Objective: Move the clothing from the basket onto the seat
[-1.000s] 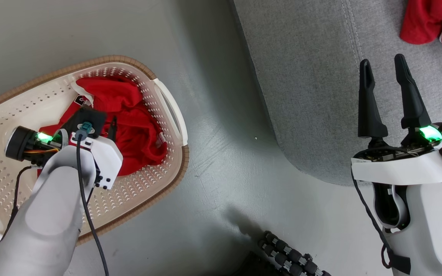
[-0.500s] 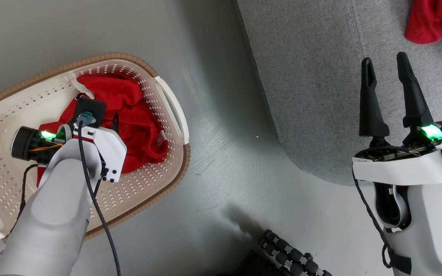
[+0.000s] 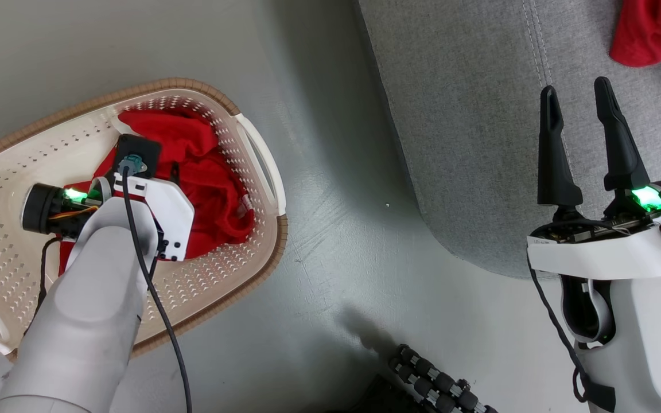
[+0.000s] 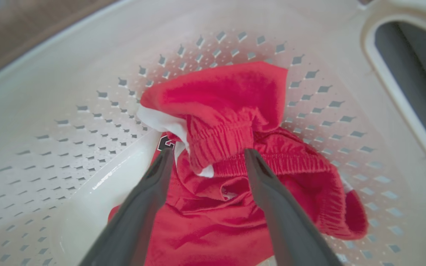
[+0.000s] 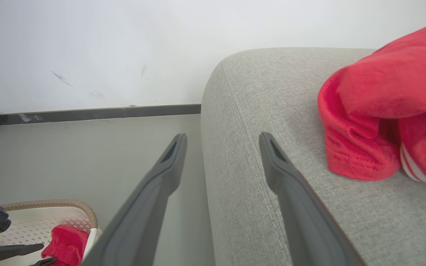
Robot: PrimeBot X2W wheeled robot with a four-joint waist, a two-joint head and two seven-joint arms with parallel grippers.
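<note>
The left end effector hangs inside the basket with its two dark fingers spread wide and nothing between them. The tips stand on either side of a gathered elastic waistband on top of the red clothing. Whether they touch the cloth cannot be told. The heap lies at the end of the basket nearest the seat, bunched against the wall by the handle. The basket itself stands on the floor, apart from the seat's rounded corner.

The step in hand looks like the grasp. The waistband is a good target, thick and ridged and less likely to slip than a flat fold. The fingers should sink a little deeper so the band lies well inside them before they close. They should stop short of the basket's bottom, where a tip could catch in the holes. A piece with white trim lies tangled under the band and may trail up with it, so a straight, slow lift past the rim would help. The light basket could also drag along.

The right end effector is wide too and holds nothing, poised over the seat near its corner. A second red garment already lies on the seat, further in from that corner.
</note>
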